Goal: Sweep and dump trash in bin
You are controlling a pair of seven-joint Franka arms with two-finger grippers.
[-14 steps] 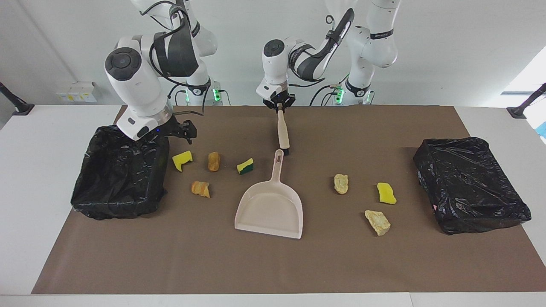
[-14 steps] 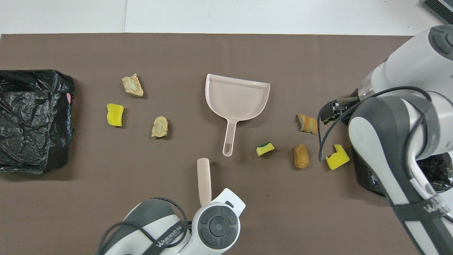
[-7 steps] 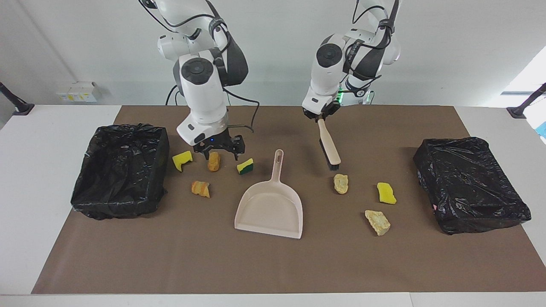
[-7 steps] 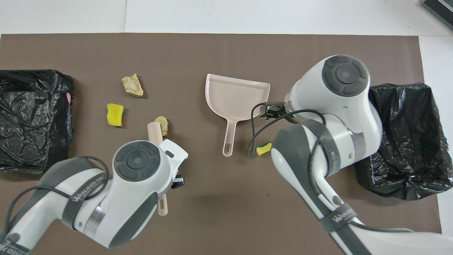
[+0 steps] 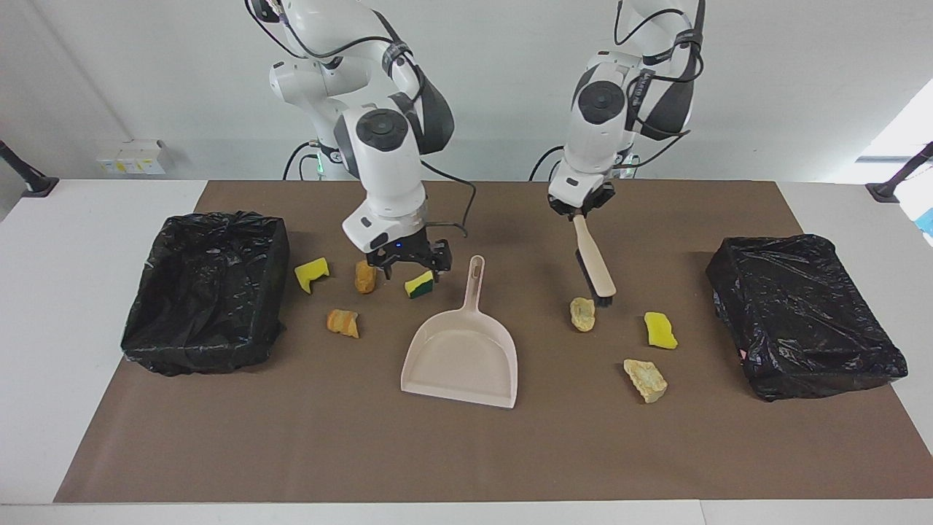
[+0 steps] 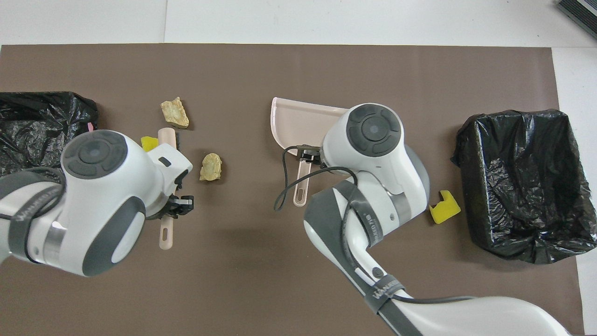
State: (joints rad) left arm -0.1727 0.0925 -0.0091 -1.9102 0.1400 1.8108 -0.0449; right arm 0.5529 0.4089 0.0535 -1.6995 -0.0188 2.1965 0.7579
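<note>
My left gripper (image 5: 581, 209) is shut on the handle of the beige brush (image 5: 594, 261). Its black bristles hang low beside a tan chunk (image 5: 582, 313). A yellow sponge bit (image 5: 660, 329) and a beige chunk (image 5: 645, 379) lie toward the left arm's end. My right gripper (image 5: 408, 262) is open and empty. It hovers over the handle of the beige dustpan (image 5: 463, 354), beside the yellow-and-green sponge. An orange-brown chunk (image 5: 364, 277), a yellow sponge bit (image 5: 311, 273) and an orange crusty chunk (image 5: 342, 322) lie beside it.
A black-lined bin (image 5: 204, 292) stands at the right arm's end of the brown mat. Another black-lined bin (image 5: 805, 313) stands at the left arm's end. In the overhead view the arms hide several scraps and part of the dustpan (image 6: 298, 121).
My right gripper swung from near the bin to above the dustpan handle. My left gripper carried the brush toward the left arm's end, bristles now beside the tan chunk.
</note>
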